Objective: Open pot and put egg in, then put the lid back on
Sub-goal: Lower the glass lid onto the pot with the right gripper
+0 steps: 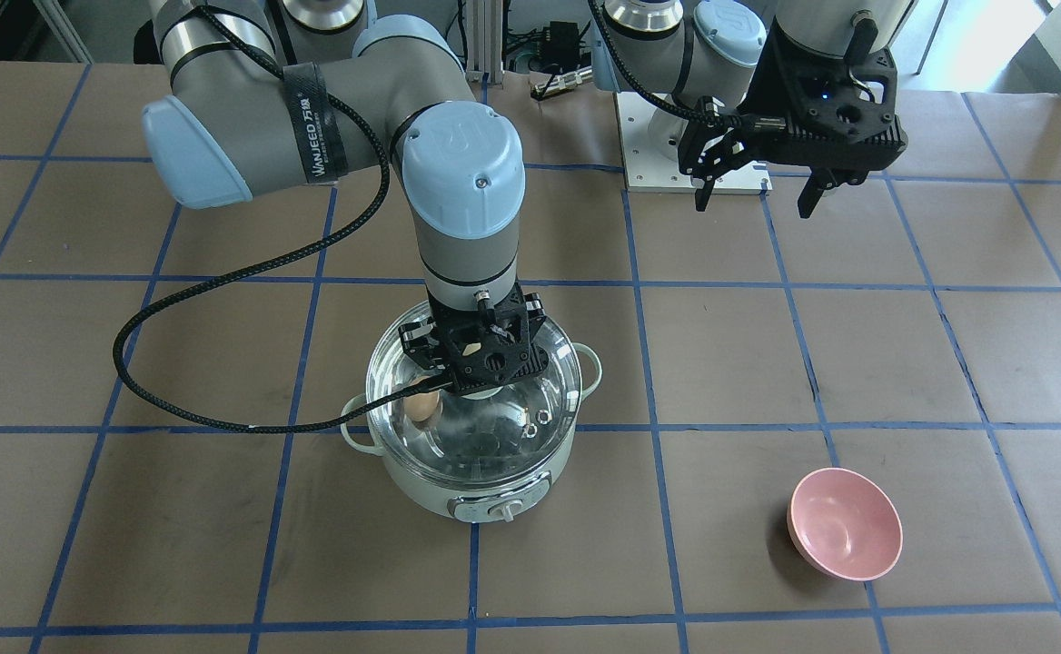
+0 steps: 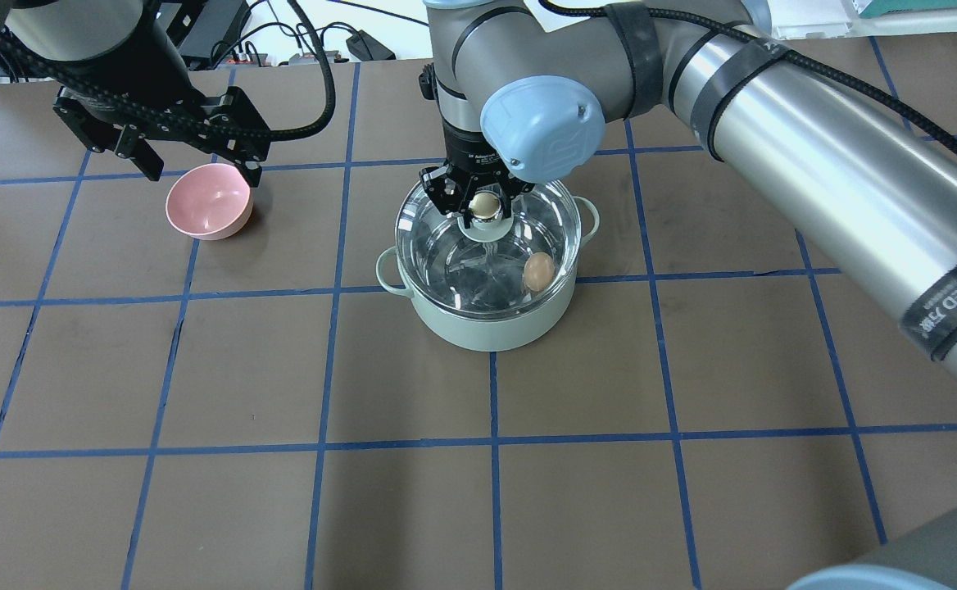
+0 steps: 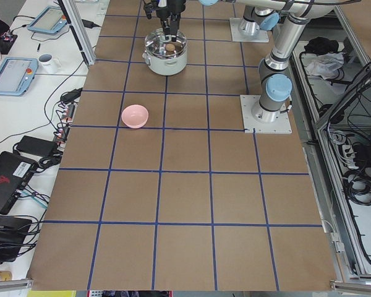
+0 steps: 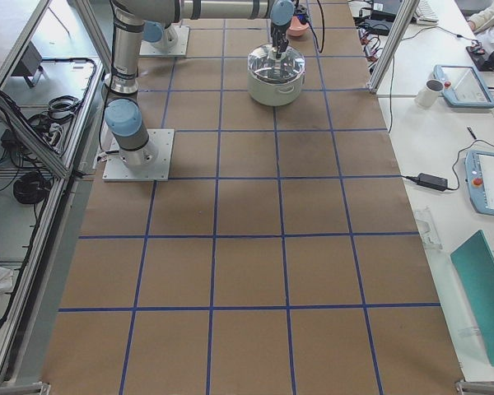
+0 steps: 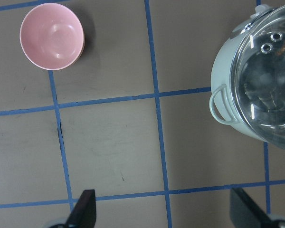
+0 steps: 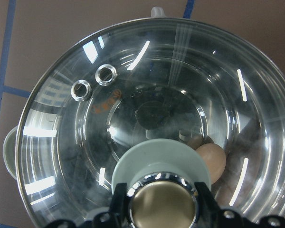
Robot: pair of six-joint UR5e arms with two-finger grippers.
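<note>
The pale mint-green pot (image 1: 421,481) stands mid-table, also in the overhead view (image 2: 487,324). The clear glass lid (image 1: 517,427) sits on its rim. The brown egg (image 2: 537,271) lies inside the pot under the glass, also in the right wrist view (image 6: 211,161). My right gripper (image 2: 485,205) stands straight above the pot, its fingers shut on the lid's tan knob (image 6: 161,209). My left gripper (image 1: 753,195) is open and empty, held above the table away from the pot; its fingertips (image 5: 83,209) show over bare table.
A pink bowl (image 2: 208,201) sits on the table to the pot's side, under my left gripper in the overhead view and at the upper left of the left wrist view (image 5: 51,35). Brown table with blue tape lines (image 1: 639,282) surrounds the pot.
</note>
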